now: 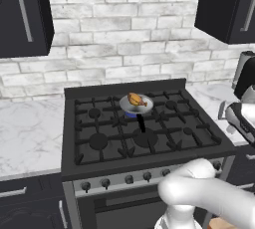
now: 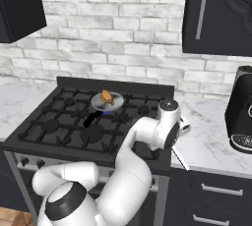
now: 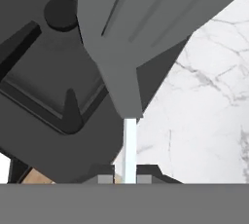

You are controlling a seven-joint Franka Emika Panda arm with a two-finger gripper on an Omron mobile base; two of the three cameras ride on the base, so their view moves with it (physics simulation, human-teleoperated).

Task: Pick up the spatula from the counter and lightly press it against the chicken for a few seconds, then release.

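One stove [image 1: 124, 87], black, set between two stretches of white marble counter [image 3: 209, 111]. Six burners under the grates in the left base view, in two rows of three. One small pan [image 1: 124, 105] on the middle back burner, its single black handle pointing toward the front. One piece of chicken [image 1: 135, 99], orange-brown, lying in the pan. One spatula [image 3: 131, 28]: wide grey slotted blade, thin pale handle. Hand view: the handle runs straight down between the two dark finger tips [image 3: 104, 177], and the gripper [image 3: 125, 178] is not closed on it, with a gap between the left tip and the handle. The blade reaches out over the stove's right edge, part above a grate corner and one round burner cap, part above the marble. Whether the blade is clear of the surface, cannot tell. The spatula is at the right side of the stove, well apart from the pan and chicken. One dark appliance [image 2: 240, 117] stands on the right counter. Two dark upper cabinets, one at each side of the brick wall.
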